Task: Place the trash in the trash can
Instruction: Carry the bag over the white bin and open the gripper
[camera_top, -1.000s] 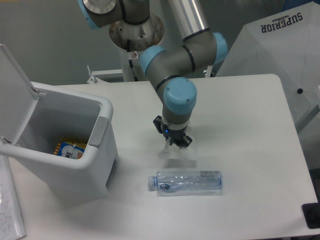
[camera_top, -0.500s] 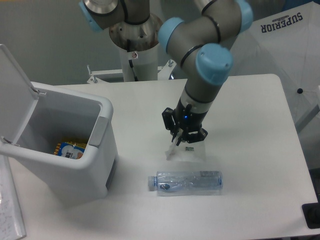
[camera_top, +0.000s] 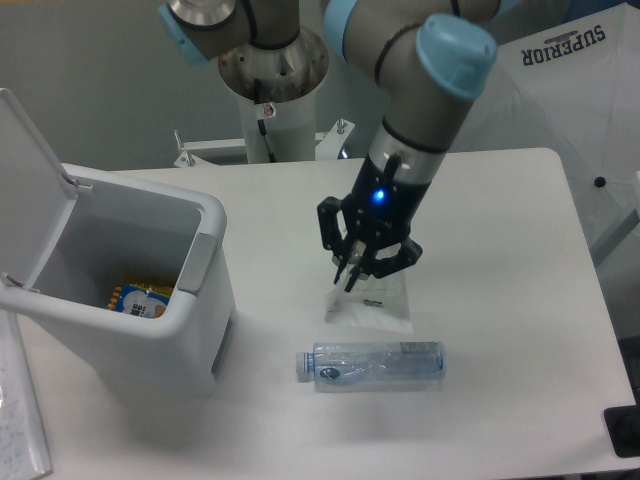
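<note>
the claw (camera_top: 352, 275) pinches the clear wrapper (camera_top: 372, 302) — just above the bottle (camera_top: 372, 365) — in the air.

Bottle (camera_top: 371, 364): clear, crushed, bluish cap to the left, lies on its side on the table
Wrapper (camera_top: 372, 302): clear, crumpled, just behind the bottle
Trash can (camera_top: 196, 300): white, boxy, lid open upward, colourful packet inside, at the left

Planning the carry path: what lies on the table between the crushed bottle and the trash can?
Nothing: in the fixed camera view, only bare white table separates the bottle from the trash can.
</note>
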